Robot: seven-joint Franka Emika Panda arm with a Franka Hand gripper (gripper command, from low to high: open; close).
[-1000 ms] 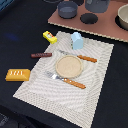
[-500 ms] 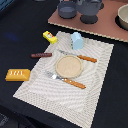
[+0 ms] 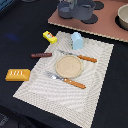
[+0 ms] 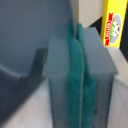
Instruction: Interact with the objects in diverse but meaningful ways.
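In the wrist view my gripper [image 4: 76, 31] is partly open, its two teal pads [image 4: 72, 75] close together with the pot held between them. A yellow packet with a red mark [image 4: 112, 25] lies just beyond the fingertips. In the exterior view I cannot make out the gripper. There, a yellow packet [image 3: 49, 36] and a pale blue carton [image 3: 77, 40] sit at the far edge of a striped placemat [image 3: 95, 92]. The orange ridged bread loaf [image 3: 17, 74] lies off the mat at the exterior view's left. A dark grey two-handled pot [image 3: 75, 9] is held in my gripper above the pink board [image 3: 107, 27] at the back.
A round tan plate [image 3: 68, 65] sits mid-mat between a wooden-handled knife [image 3: 80, 57] and fork [image 3: 67, 80]. A small dark red stick [image 3: 41, 55] lies left of the mat. A bowl [image 3: 122, 17] stands at the back right.
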